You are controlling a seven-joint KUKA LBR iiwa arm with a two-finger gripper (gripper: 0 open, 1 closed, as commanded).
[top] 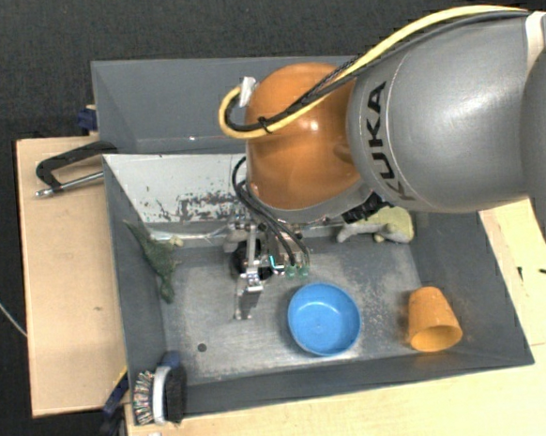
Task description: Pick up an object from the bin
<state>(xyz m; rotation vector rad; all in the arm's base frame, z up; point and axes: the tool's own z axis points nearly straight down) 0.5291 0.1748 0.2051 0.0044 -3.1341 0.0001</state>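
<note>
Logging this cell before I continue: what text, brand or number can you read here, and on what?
"KUKA": black letters on the grey arm housing, running sideways.
Blue bowl and orange cup: no text on them.

One blue round bowl (323, 319): upright, opening upward, front-centre of bin floor; orange tapered cup (432, 319): near front-right corner, apart from bowl; green toy figure (159, 259): along left wall.
</note>
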